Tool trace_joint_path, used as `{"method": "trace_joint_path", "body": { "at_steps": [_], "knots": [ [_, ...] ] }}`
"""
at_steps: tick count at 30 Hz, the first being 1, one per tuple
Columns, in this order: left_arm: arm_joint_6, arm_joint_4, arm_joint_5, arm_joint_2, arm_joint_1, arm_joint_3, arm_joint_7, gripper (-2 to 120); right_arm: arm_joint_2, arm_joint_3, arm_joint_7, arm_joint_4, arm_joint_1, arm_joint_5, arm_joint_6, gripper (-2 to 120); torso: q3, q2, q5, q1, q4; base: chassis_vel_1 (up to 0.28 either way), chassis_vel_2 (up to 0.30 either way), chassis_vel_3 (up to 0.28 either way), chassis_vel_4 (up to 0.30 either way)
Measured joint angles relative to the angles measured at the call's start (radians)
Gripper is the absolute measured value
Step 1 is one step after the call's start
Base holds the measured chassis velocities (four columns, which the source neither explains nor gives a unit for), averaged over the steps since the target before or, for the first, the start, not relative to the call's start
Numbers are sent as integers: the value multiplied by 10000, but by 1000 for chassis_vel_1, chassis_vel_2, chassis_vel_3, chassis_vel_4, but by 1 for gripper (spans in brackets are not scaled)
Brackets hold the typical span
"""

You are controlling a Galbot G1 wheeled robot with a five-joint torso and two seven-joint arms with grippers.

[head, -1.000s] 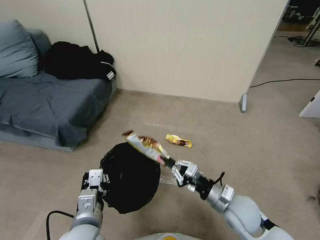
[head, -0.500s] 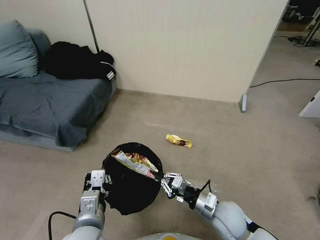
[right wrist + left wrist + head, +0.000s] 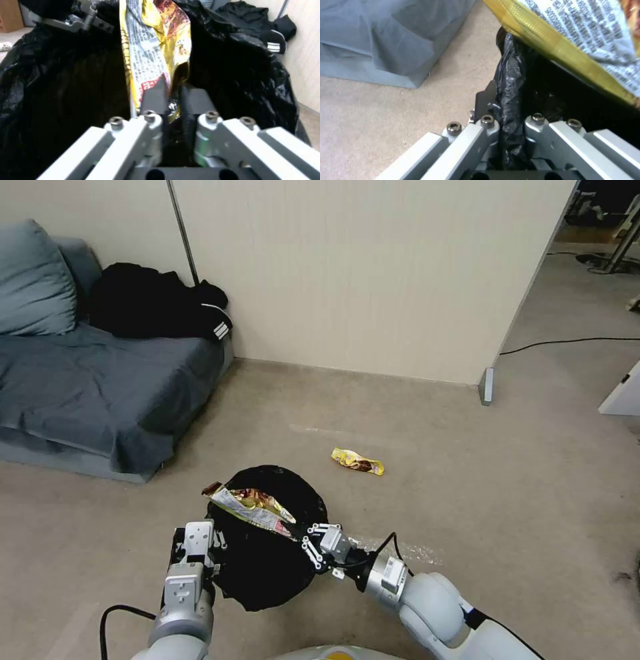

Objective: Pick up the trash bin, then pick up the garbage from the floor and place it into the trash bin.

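Over carpet, right pincer (image 3: 298,531) has brought wrapper (image 3: 248,505) lower into bin (image 3: 267,560).

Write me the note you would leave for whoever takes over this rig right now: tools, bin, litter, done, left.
Left tool: shut on the rim of the trash bin, holding it off the floor, low in front of the robot.
Right tool: starting to open on one end of a yellow snack wrapper, which lies across the bin's black-bagged mouth, its far end poking over the rim.
Done: bin picked up; this wrapper brought over the opening.
Left: release the wrapper so it drops in. A second yellow wrapper lies on the carpet beyond the bin, toward the wall, untouched.
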Motion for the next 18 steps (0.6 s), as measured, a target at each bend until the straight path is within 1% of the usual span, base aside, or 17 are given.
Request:
{"method": "trace_joint_path", "body": {
  "at_steps": [1,3,4,6,7,8,9,10,12,13,15,16,18],
  "knots": [
    [0,0,0,0,0,0,0,1,0,0,0,0,0,0,0,12,0,0,0,0,0,0,0,0,0],
    [0,0,0,3,-21,0,0,1,-61,-24,13,18,-78,-42,-5,24,0,0,0,0,0,0,0,0,0],
    [0,0,0,3,-21,0,0,1,-61,-24,13,18,-78,-42,-5,24,0,0,0,0,0,0,0,0,0],
    [0,2,0,15,-31,-6,2,1,-178,-32,14,80,-194,-83,-5,36,0,1,0,0,-1,0,0,0,0],
    [0,2,0,15,-31,-6,2,1,-178,-32,14,80,-194,-83,-5,36,0,1,0,0,-1,0,0,0,0],
    [0,4,-1,17,-37,-6,3,1,-210,-32,13,90,-222,-103,-5,39,0,0,0,0,-1,0,0,0,0],
    [0,7,-7,20,-58,-11,5,1,-286,-26,9,127,-288,-143,7,45,0,0,1,0,0,0,0,0,0],
    [0,7,-7,20,-58,-11,5,1,-286,-26,9,127,-288,-143,7,45,0,0,1,0,0,0,0,0,0],
    [0,7,-21,27,-80,-24,8,1,-424,30,3,215,-387,-161,24,57,0,1,1,0,0,0,0,0,0],
    [0,7,-21,27,-80,-24,8,1,-424,30,3,215,-387,-161,24,57,0,1,1,0,0,0,0,0,0],
    [0,14,-33,38,-92,-37,9,1,-533,131,-1,302,-502,-182,42,69,0,1,1,-1,0,0,0,0,0],
    [0,14,-33,38,-92,-37,9,1,-533,131,-1,302,-502,-182,42,69,0,1,1,-1,0,0,0,0,0],
    [0,15,-45,51,-100,-43,12,1,-625,221,-6,337,-606,-202,75,78,0,0,1,0,0,0,0,0,0]
  ]
}}
